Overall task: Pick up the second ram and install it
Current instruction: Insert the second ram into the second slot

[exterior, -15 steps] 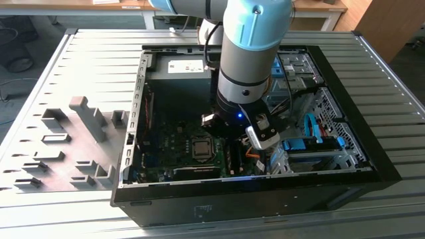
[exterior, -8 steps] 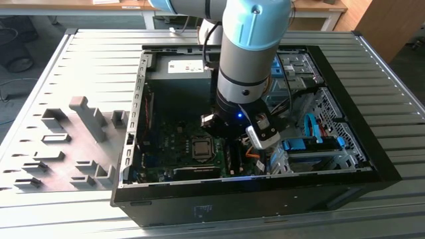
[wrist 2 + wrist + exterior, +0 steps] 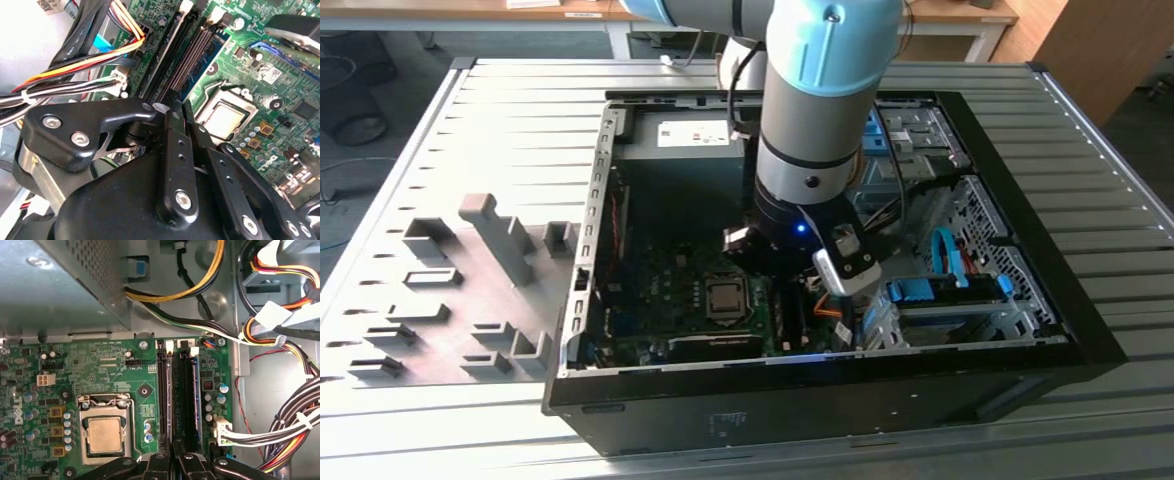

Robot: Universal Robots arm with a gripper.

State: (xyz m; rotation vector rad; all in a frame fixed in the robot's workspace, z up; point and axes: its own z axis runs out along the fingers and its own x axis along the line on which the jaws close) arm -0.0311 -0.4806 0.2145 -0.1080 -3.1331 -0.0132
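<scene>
Closest to you, the tool [image 3: 173, 460] has its two fingers drawn almost together. The thin dark strip running out from between them in the first wrist view reads as the second memory stick [image 3: 173, 400], pinched edge-on, though so little of it shows that this is a judgement. It sits low inside the computer case [image 3: 1067, 330], right over the row of memory slots [image 3: 161, 390] and roughly in line with them. The main risk is alignment: the slots lie side by side with almost no room between them, so a slight sideways offset or twist could put the stick on a slot wall or in the wrong slot. Pressing down then could bend the stick or stress the green board [image 3: 90, 365]. If the stick is tilted along its length, one end would seat and the other stay up, and its latch [image 3: 185, 343] would not close. A light pinch on such a narrow edge could also let the stick slide upward in the fingers under load. Beside the slots, the processor [image 3: 104, 434] sits exposed, so watch for any sweep that way. On the other side, the bundled cables [image 3: 280, 430] hang close enough to snag the tool. Farther out, the grey holder [image 3: 494, 240] on the counter [image 3: 1121, 220] is well apart from all this.
</scene>
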